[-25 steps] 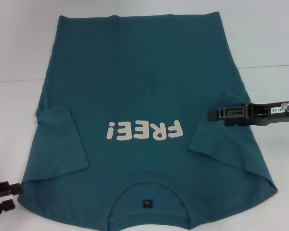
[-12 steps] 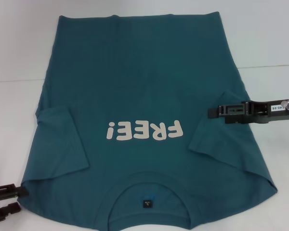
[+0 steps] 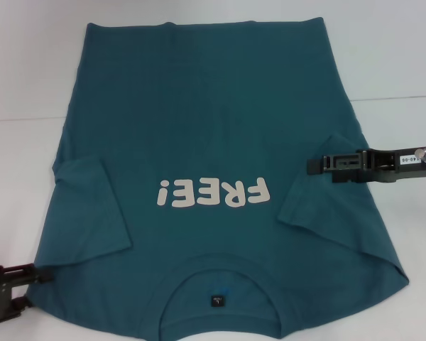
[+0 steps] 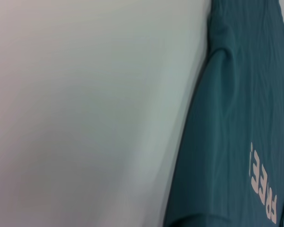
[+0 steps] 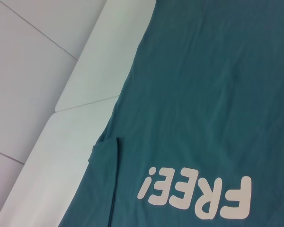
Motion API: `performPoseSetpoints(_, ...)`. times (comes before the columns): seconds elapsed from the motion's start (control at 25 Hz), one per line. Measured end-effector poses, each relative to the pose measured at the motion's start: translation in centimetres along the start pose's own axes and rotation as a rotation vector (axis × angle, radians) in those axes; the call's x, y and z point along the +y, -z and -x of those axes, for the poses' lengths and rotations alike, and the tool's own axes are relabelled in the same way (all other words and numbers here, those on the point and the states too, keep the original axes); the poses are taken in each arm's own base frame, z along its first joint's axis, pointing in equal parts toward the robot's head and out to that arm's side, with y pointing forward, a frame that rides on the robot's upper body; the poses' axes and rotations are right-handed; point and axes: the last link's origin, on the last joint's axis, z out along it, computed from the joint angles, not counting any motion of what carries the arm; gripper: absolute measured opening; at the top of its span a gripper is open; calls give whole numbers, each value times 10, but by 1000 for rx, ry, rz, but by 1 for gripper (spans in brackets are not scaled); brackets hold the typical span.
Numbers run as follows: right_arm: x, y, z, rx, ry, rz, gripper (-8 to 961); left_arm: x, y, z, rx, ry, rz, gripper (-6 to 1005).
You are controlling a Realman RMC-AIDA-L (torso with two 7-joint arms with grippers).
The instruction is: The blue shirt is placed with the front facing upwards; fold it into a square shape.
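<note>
The blue shirt (image 3: 199,128) lies flat on the white table, front up, with its white "FREE!" print (image 3: 213,192) reading upside down to me. Its collar (image 3: 220,284) and neck label are at the near edge. Both short sleeves are folded inward onto the body, one on the left (image 3: 92,206) and one on the right (image 3: 326,199). My left gripper (image 3: 25,288) is open at the shirt's near left shoulder corner, touching or just short of the cloth. My right gripper (image 3: 312,165) hovers over the right sleeve's far end. The wrist views show the shirt (image 4: 236,118) (image 5: 203,94) but no fingers.
The white table (image 3: 383,57) shows bare on both sides of the shirt and beyond its hem. A thin seam (image 3: 397,96) crosses the tabletop behind the right arm.
My left gripper has slid right, up to the shirt's near left shoulder corner. The right gripper shifted slightly over the right sleeve, then held still. The shirt has not moved.
</note>
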Motion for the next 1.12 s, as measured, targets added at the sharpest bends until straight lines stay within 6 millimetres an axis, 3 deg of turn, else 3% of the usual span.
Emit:
performPoseSetpoints(0.88, -2, 2, 0, -8, -9, 2, 927, 8, -11, -4, -5, -70, 6, 525)
performPoseSetpoints(1.12, -2, 4, 1, -21, -18, 8, 927, 6, -8, -4, 7, -62, 11, 344)
